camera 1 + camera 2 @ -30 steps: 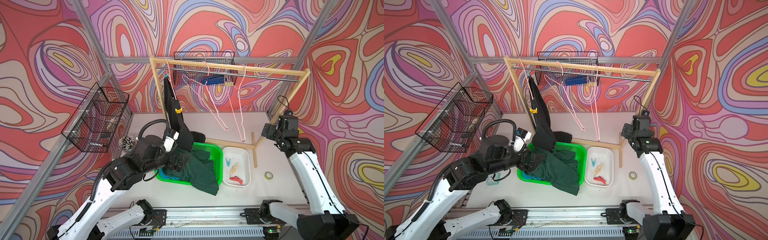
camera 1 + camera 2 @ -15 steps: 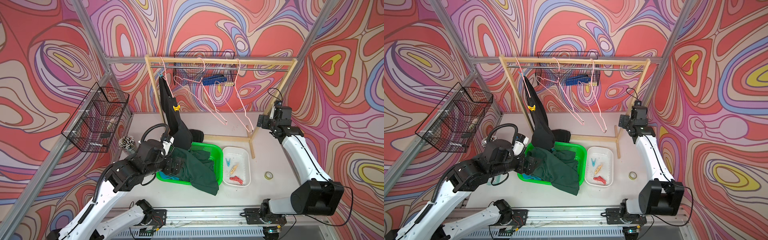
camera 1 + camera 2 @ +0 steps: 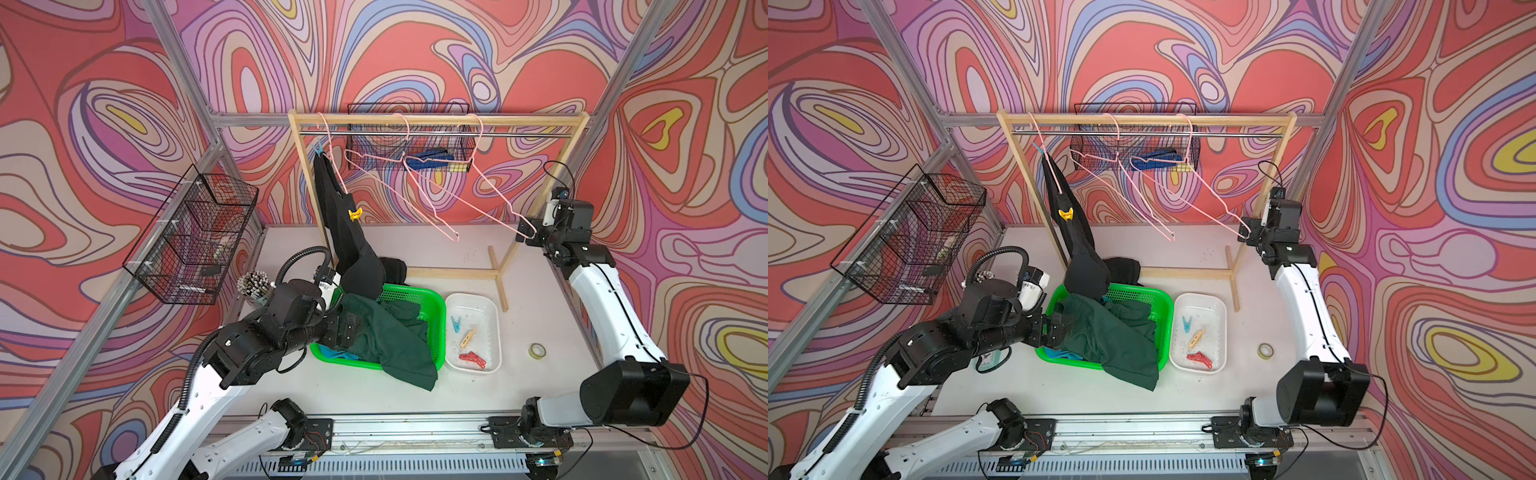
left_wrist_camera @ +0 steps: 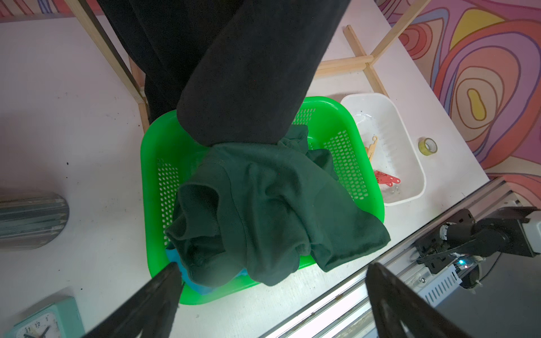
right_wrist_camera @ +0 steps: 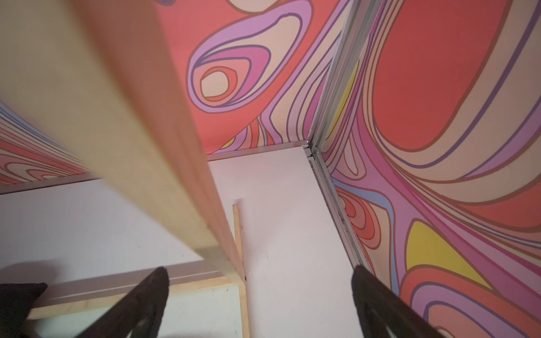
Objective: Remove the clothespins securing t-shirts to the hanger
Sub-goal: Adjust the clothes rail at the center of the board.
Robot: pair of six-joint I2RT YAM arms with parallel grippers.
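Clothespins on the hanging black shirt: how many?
2. A light blue clothespin sits at the top end of the black t-shirt; a yellow clothespin is clipped lower down. Folds may hide more.

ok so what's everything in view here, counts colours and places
rack: 1, wood, back of table
hangers: 3, pink wire, on the rail
basket: 1, green, mid-table
tray: 1, white, beside the basket
black t-shirt: 1, black, pinned on the end hanger, reaching the basket
dark green t-shirt: 1, dark green, heaped in the basket, over its rim
turquoise t-shirt: 1, turquoise, beneath it
pinned clothespins: 2, yellow and light blue, on the black t-shirt
loose clothespins: light blue, beige, red (count unclear), in the tray
tape roll: 1, yellowish, beyond the tray
wire baskets: 2, black, on the walls
pencil bundle: 1, grey, left of basket
clock: 1, teal, near the pencils
left fingers: open, over the basket
right fingers: open, by the rack's post
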